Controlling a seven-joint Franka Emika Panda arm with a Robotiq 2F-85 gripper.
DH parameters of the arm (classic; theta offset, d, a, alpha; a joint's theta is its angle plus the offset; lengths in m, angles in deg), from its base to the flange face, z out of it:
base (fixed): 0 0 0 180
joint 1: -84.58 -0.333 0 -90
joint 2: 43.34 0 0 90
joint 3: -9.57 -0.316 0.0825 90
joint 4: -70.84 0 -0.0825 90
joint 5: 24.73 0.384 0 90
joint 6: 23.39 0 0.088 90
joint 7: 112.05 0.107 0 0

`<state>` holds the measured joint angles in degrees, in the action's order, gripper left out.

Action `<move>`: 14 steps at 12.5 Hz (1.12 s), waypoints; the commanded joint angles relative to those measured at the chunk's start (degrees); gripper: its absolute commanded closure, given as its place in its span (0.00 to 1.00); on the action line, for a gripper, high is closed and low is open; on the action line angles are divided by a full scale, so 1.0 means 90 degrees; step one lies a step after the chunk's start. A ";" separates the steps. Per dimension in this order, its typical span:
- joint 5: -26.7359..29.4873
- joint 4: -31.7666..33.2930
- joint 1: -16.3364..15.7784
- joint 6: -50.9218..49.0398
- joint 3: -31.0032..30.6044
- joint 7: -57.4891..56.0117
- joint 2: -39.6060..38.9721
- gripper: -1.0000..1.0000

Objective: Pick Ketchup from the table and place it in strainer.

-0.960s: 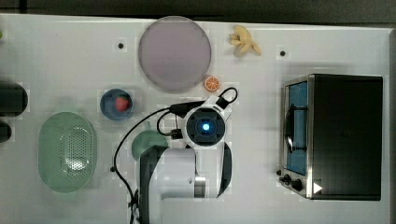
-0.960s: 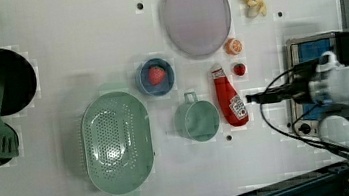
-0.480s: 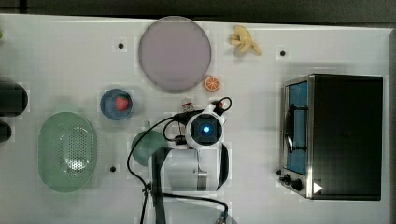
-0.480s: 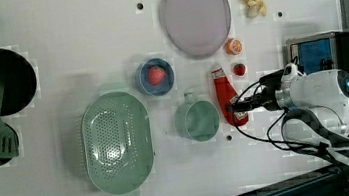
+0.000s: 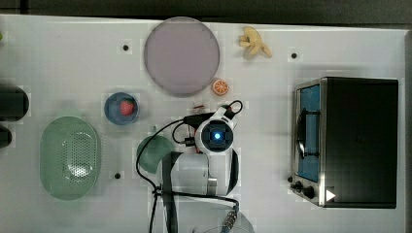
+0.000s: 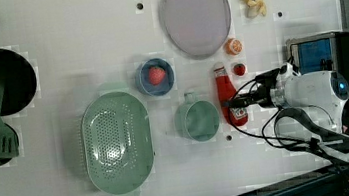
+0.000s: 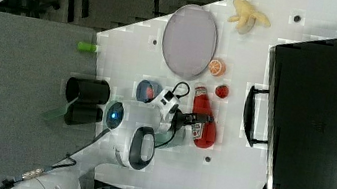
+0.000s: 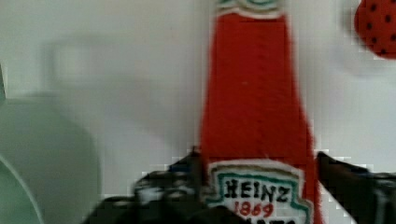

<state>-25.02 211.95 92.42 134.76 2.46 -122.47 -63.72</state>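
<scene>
Pincer (image 8: 261, 186) fingers straddle Ketchup (image 6: 227, 96) label (contact unclear), on table (image 6: 55, 42).

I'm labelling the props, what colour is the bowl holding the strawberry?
Blue; the bowl shows best in the left view.

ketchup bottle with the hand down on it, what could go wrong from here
The hand straddles the Ketchup at its label, which may be off balance, so the bottle could tip when lifted. The green cup sits on the direct way to the strainer; a low carry could clip it. The small strawberry beside the neck could get nudged.
</scene>
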 commanded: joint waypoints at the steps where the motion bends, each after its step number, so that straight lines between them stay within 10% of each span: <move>1: -0.0001 -0.0130 -0.0023 0.0095 -0.0079 -0.0211 0.0058 0.40; 6: 0.0000 -0.0402 -0.0026 -0.0601 -0.0110 -0.0189 0.1045 0.40; 14: 0.0165 -0.2244 -0.0117 -0.5148 -0.0681 0.0137 0.2719 0.40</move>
<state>-24.24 192.15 92.12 89.90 -1.54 -122.38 -38.10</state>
